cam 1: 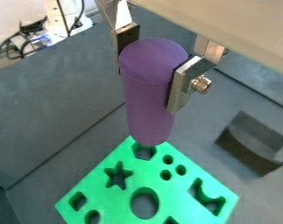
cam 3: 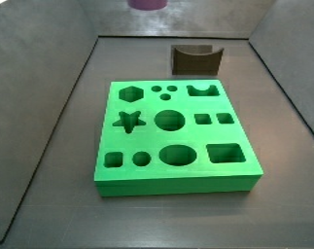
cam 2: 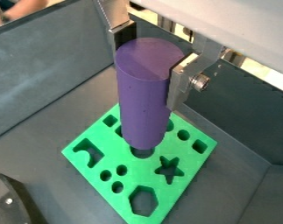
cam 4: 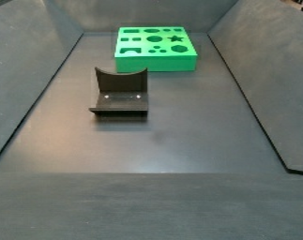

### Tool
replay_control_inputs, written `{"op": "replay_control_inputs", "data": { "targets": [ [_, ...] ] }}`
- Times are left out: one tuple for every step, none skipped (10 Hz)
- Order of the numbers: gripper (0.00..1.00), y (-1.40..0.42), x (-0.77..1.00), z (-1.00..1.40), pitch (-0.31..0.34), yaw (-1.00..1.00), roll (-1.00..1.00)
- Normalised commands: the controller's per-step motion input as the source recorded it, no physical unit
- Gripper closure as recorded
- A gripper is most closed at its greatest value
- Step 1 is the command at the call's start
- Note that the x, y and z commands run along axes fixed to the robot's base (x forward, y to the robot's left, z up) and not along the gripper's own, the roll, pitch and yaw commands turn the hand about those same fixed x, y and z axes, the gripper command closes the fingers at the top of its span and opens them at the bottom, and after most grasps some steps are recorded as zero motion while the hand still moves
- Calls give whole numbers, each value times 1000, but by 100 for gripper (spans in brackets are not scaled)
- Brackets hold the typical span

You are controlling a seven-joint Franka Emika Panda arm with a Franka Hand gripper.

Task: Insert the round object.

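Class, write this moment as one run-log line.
gripper: shut on purple cylinder | position: raised above green shape board | cylinder: upright, not inserted | fixture: on floor, apart from board

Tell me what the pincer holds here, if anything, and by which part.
The pincer is shut on the purple cylinder, its fingers clamping opposite sides near the top end, above the green shape board.
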Motion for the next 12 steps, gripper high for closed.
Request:
{"op": "replay_control_inputs", "data": {
  "targets": [
    [100, -517, -103, -1000, 0, 0, 47],
    [100, -649, 0, -1000, -19, -51, 57],
    [100, -657, 6, -1000, -20, -57, 57],
    [100, -591, 77, -1000, -26, -149, 47],
    [100, -234, 357, -1000, -21, -180, 120],
    [100, 0, 486, -857, 37, -163, 214],
    [100, 77, 503, -726, 73, -117, 260],
    [100, 66, 506, -803, 89, -69, 199],
    [100, 54, 491, -943, 109, -89, 106],
    [100, 120, 523, -920, 129, -80, 106],
    [100, 126, 603, -843, 154, -89, 123],
    [100, 120, 697, -760, 199, -71, 117]
  ]
}}
